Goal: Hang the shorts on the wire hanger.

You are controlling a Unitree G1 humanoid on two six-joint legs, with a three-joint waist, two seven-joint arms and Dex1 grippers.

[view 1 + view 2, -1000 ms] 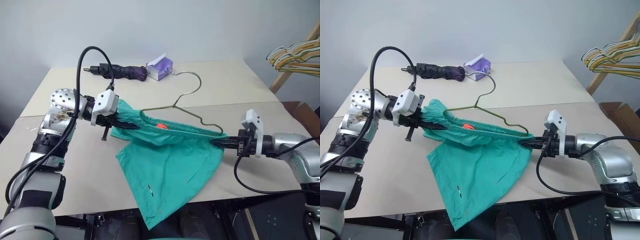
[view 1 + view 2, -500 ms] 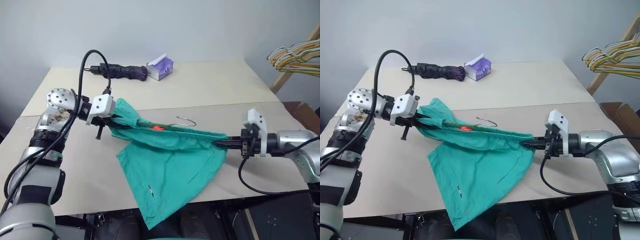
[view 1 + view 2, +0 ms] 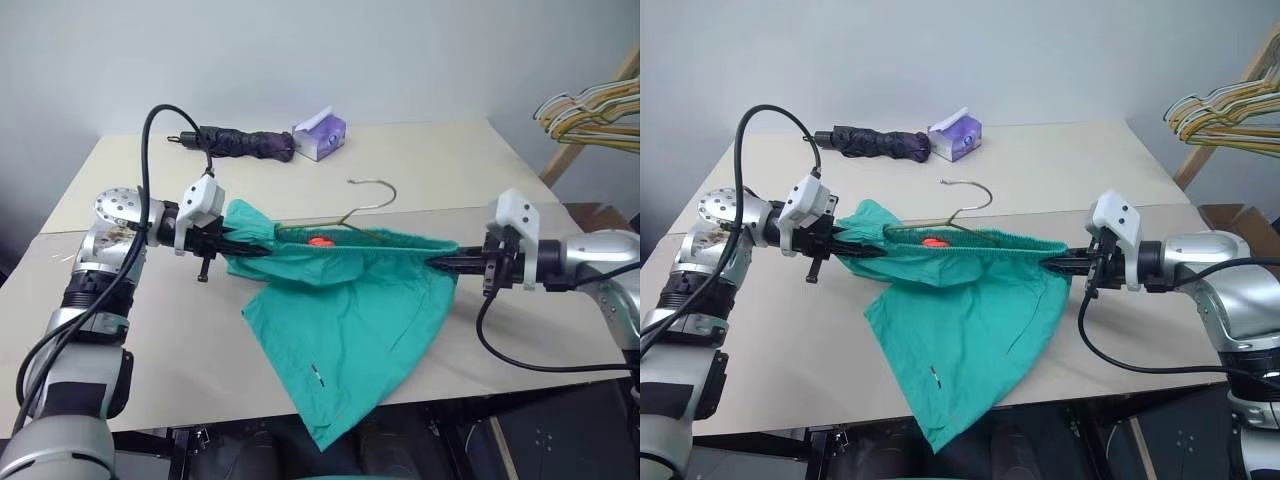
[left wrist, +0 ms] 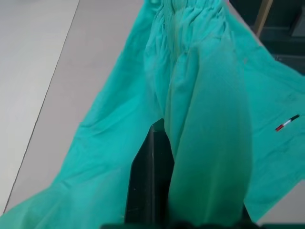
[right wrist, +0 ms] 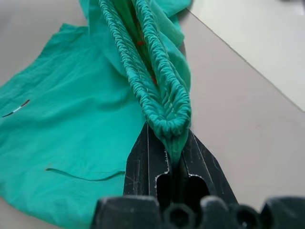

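The table [image 3: 420, 165] fills the middle of the frame, pale and broad, with a seam running across it. Over its near half hang the shorts [image 3: 345, 320], teal-green, their gathered waistband pulled out in a nearly level line from centre left to centre right, one leg drooping past the table's front edge at lower centre. That waistband is the long axis, and it runs straight from one arm to the other.

The left gripper [image 3: 243, 250] at centre left has its fingers together, clamped on the near end of the waistband; the right gripper [image 3: 440, 264] at centre right pinches the other end, the elastic bunched between its fingers [image 5: 143, 162]. Each sits at its own end, so neither is nearer the cloth.

The wire hanger [image 3: 350, 211] lies along the same line, most of it down inside the waistband. Its hook [image 3: 372, 188] rises out of the middle, pointing up and toward the far side, curling left. It looks seated, so I'd judge the next thing is letting the waistband settle evenly.

Beyond, at upper centre, lie a folded umbrella [image 3: 238, 142] and a tissue box [image 3: 320, 135].
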